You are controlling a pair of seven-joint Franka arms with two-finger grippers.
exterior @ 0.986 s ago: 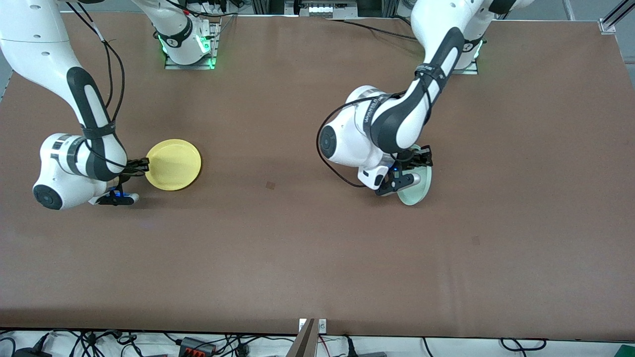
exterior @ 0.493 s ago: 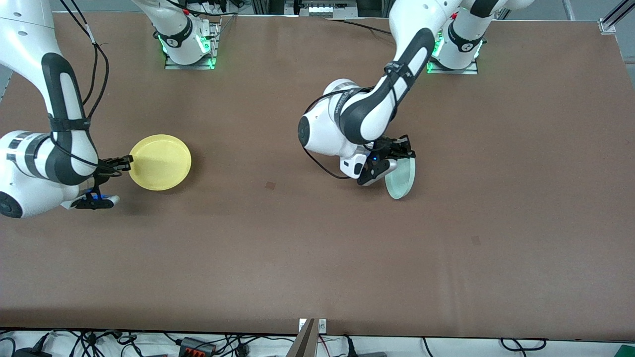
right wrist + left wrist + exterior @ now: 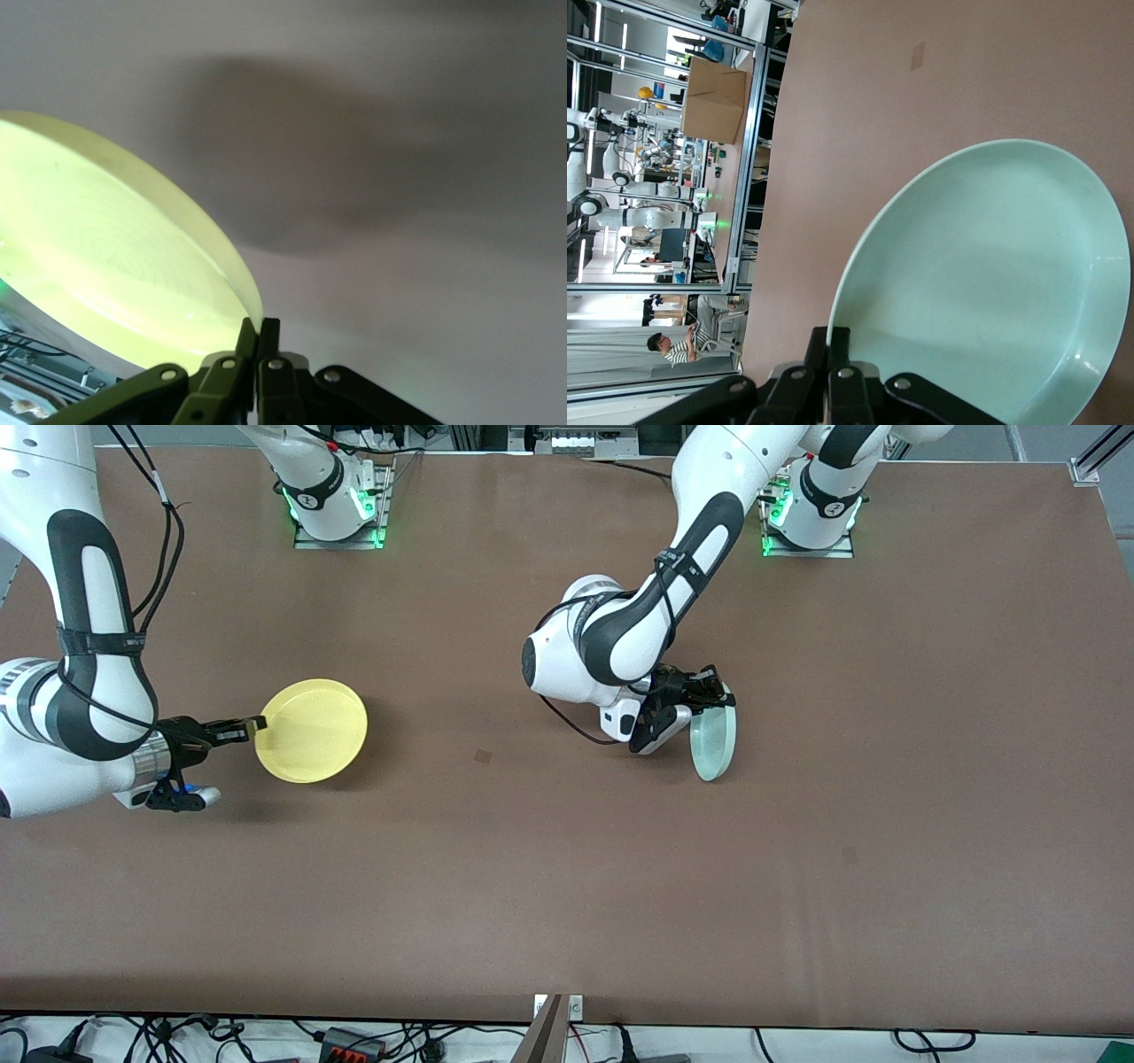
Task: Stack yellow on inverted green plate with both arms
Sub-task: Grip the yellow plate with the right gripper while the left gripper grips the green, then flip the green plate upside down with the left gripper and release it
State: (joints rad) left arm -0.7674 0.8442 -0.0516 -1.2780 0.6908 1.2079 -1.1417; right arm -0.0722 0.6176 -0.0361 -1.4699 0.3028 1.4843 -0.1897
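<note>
Two plates are off the surface [image 3: 797, 886] now, each pinched at its rim. You have the green plate [image 3: 714, 741] hanging from the left end effector [image 3: 711, 695], which comes in from the base at the left arm's end and sits over the middle of the surface. Its fingers are pressed together on the plate's upper rim, and the plate stands almost on edge below them. A second ago it showed a broader, flatter face just under the end effector; it has since been carried toward the middle and turned steeper, so the flip is under way but not finished. From the left wrist view the hollow face of the green plate [image 3: 992, 292] spreads out ahead of the fingers.

Your yellow plate [image 3: 312, 730] juts out sideways from the right end effector [image 3: 252, 726], clamped at the rim on the side toward the right arm's end. It has tilted a little and shifted slightly toward the middle, its shadow showing it is raised. In the right wrist view its underside [image 3: 106, 266] runs away from the closed fingertips.

Judging by this, yellow has to wait until green lies rim-down.
</note>
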